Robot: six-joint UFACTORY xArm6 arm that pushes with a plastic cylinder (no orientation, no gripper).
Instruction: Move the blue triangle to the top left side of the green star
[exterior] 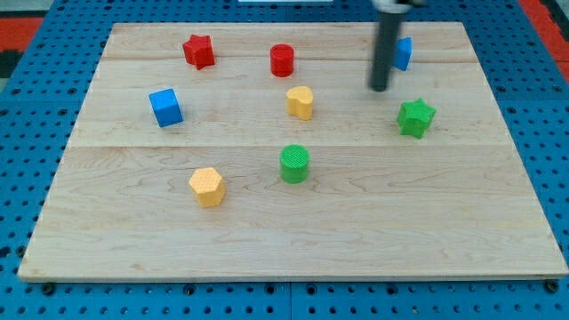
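Observation:
The blue triangle (pixel 404 53) sits near the view's top right of the wooden board, partly hidden behind my rod. The green star (pixel 415 117) lies below it, toward the view's right. My tip (pixel 380 88) rests on the board just left of and below the blue triangle, and up and to the left of the green star. It stands apart from the star; whether it touches the triangle I cannot tell.
On the wooden board (pixel 293 240) are also a red star (pixel 199 51), a red cylinder (pixel 282 60), a blue cube (pixel 165 108), a yellow block (pixel 300 102), a green cylinder (pixel 294 164) and a yellow hexagon (pixel 207 187).

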